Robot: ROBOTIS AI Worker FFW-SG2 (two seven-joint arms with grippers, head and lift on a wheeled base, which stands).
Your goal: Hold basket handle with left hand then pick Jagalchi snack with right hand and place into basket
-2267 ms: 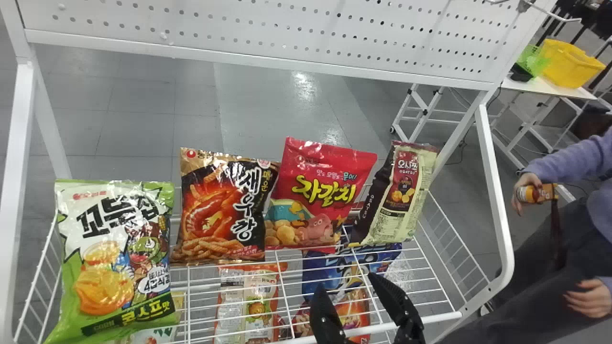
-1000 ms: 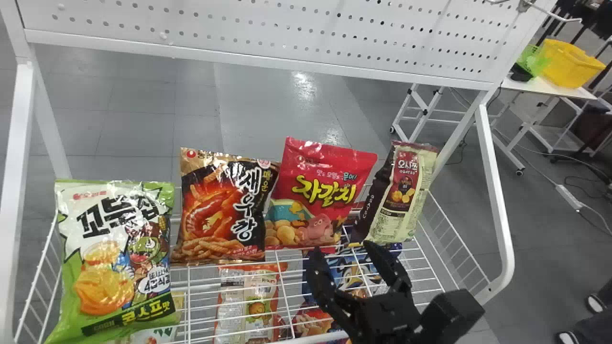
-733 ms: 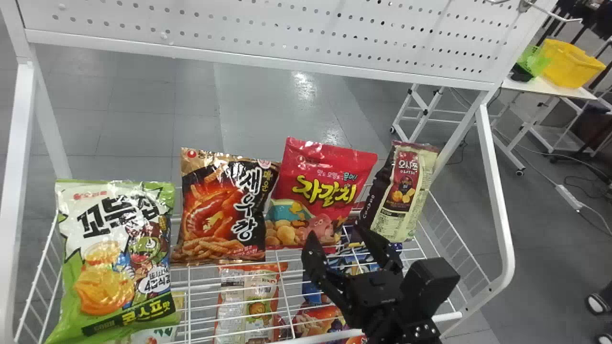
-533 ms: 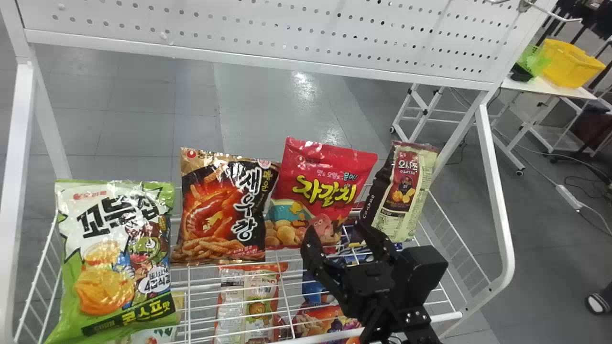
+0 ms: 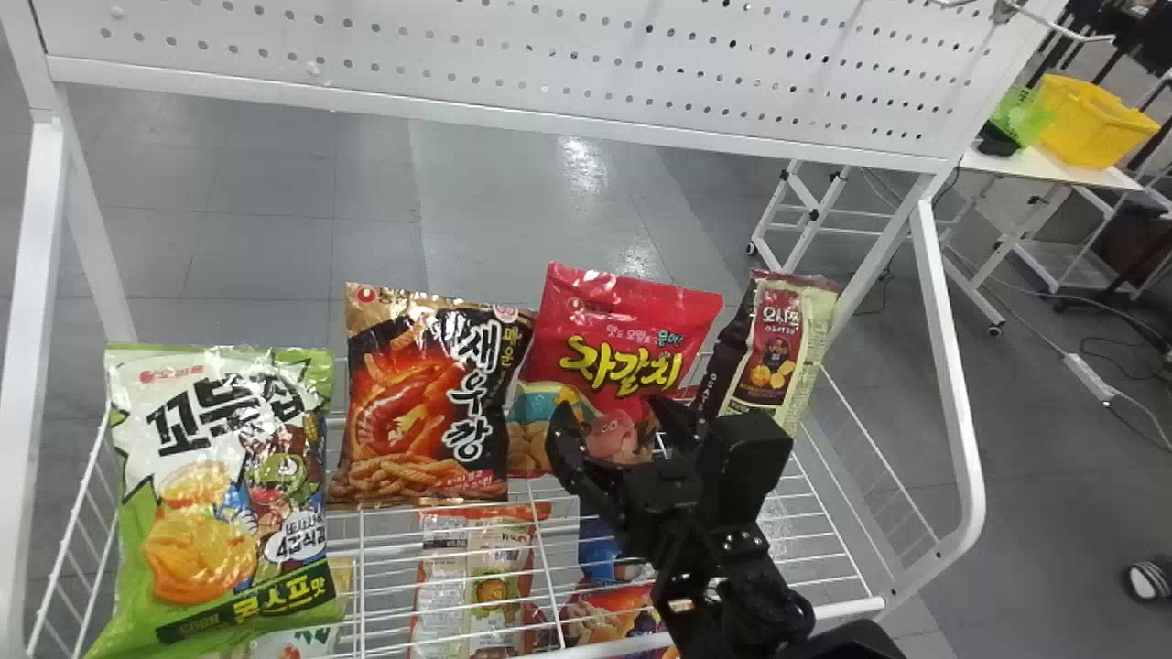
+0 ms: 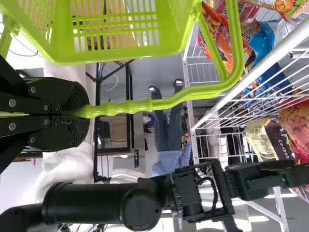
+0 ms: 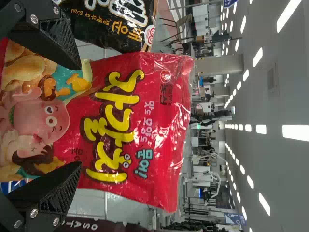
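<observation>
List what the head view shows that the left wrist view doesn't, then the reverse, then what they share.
Head view: the perforated panel and the yellow bin on the table behind.
Left wrist view: the lime-green basket, its handle held by the left pincer.
Both: the wire rack, the Jagalchi snack, the cream-and-maroon bag and the right arm.

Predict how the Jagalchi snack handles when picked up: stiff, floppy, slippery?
The Jagalchi snack is probably light for its size, given its pillow shape. It's glossy, so may slip under light pressure. Its thin, flat top seal will likely bend easily.
</observation>
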